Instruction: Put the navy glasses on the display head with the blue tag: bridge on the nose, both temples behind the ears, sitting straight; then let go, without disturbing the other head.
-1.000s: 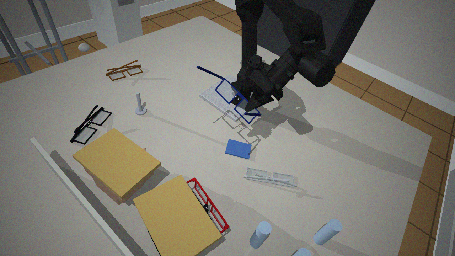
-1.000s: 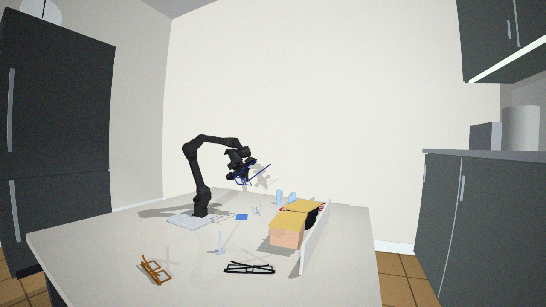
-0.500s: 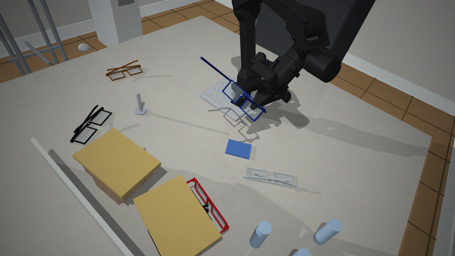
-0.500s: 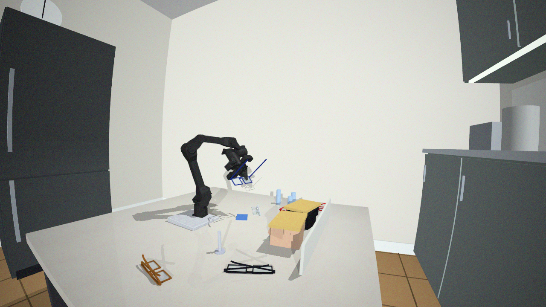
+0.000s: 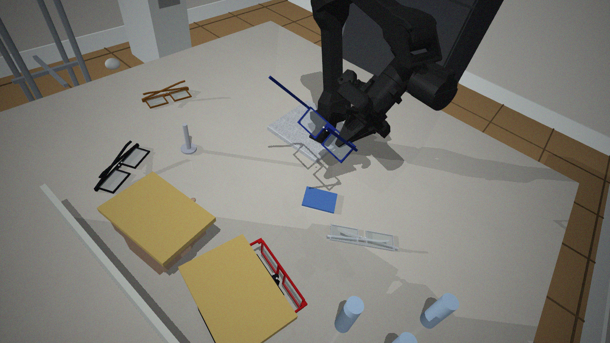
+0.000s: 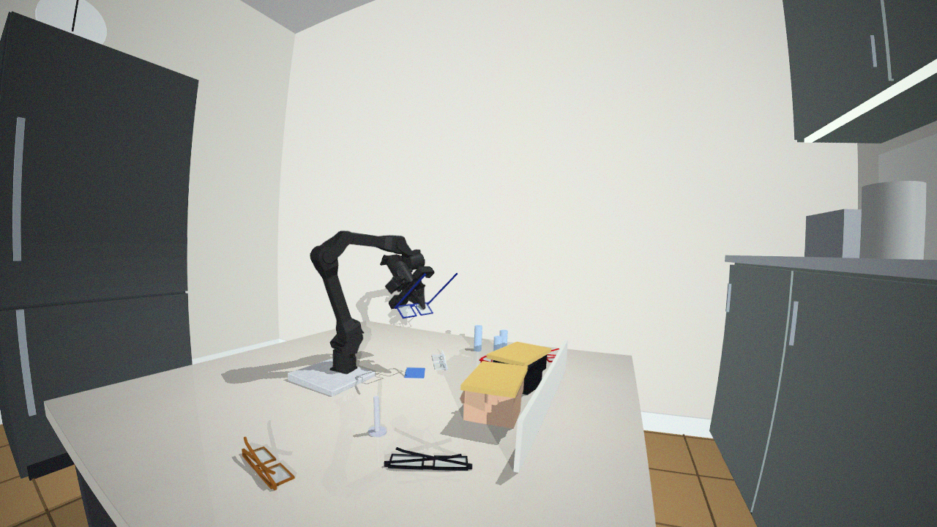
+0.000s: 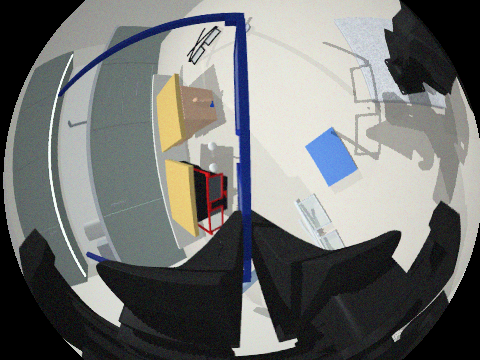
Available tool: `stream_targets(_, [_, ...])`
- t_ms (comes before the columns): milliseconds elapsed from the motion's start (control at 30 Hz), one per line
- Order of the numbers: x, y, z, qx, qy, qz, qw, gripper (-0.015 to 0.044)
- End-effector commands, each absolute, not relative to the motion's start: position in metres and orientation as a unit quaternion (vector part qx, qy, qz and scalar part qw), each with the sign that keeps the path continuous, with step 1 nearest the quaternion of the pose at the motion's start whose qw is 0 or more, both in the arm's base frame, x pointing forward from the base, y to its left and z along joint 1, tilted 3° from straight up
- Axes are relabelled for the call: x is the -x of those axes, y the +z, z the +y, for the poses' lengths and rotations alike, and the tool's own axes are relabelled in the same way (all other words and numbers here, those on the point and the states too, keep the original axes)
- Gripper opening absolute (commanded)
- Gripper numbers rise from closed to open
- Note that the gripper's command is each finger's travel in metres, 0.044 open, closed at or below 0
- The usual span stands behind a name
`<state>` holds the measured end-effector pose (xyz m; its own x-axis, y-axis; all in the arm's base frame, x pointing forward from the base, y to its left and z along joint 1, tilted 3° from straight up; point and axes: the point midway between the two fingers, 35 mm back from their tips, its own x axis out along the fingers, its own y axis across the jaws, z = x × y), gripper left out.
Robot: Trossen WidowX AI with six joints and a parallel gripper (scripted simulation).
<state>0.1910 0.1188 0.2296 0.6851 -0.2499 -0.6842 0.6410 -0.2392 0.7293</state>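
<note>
Our hand pinches the navy glasses — 2 temples unfolded — above the tabletop. We see them well apart from both yellow-topped heads.

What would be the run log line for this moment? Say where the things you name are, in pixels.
claw (image 5: 327, 135) (image 6: 424, 307) (image 7: 243, 216): shut on navy glasses (image 5: 328, 126) (image 6: 415, 311) (image 7: 242, 100) | glasses: in air, temples open | placement: not done

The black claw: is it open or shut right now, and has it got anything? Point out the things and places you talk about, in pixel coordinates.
Gripper (image 5: 327, 133) (image 6: 423, 305) (image 7: 243, 216): closed, holding the navy glasses (image 5: 307, 106) (image 6: 442, 288) (image 7: 242, 90) by the frame front, up off the table.
</note>
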Motion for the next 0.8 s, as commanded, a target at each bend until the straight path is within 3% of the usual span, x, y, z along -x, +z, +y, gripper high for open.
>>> stream_targets(0, [-0.191,0.229,0.119,-0.693,-0.371,0.142,0.602,0.0000])
stream_targets(767, [-0.214,0.203,0.077,-0.595,-0.479,0.208,0.611,0.0000])
